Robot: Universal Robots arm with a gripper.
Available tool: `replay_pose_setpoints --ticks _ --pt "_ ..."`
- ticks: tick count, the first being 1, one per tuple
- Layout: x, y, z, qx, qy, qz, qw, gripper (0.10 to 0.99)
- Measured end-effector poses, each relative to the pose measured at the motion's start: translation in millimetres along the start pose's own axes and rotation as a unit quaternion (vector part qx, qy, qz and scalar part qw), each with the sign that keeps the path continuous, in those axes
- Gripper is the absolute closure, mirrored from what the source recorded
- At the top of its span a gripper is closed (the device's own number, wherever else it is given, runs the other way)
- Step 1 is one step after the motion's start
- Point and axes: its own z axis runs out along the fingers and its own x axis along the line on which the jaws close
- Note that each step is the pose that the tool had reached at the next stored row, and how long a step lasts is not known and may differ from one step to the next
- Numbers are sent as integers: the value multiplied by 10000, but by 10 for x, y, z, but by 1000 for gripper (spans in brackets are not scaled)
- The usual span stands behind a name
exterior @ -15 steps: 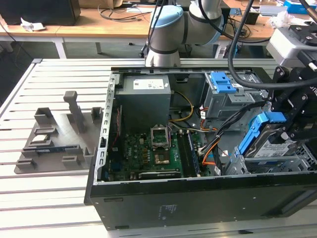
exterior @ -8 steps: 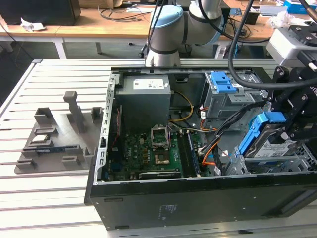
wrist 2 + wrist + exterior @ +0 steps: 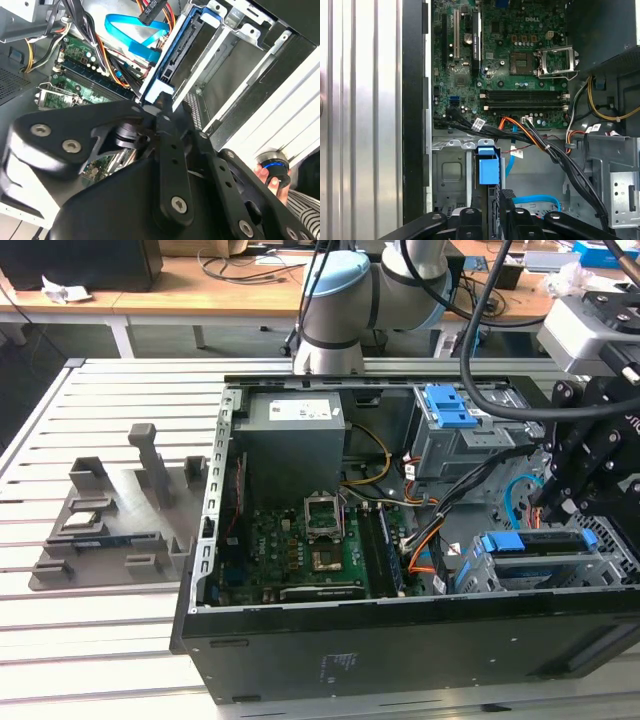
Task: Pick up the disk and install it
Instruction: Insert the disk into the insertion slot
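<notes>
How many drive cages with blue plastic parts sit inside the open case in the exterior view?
2: the upper cage by the case's far wall, and the lower cage near the front edge, under the gripper. Others may be hidden behind cables.

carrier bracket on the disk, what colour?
Blue, clearest on the disk in the first wrist view.

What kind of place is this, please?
Probably a robotics lab or test workshop: an open computer case lies on a slatted metal table, a robot arm stands behind it, and desks with cables fill the background.
</notes>
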Motion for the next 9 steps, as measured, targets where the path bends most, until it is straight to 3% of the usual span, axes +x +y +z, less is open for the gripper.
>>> replay_pose_setpoints --ticks 1,2,9 --pt "0 0 1 0 0 0 10000 906" --pt "0 0 1 0 0 0 10000 965" --pt "0 0 3 0 0 0 10000 980"
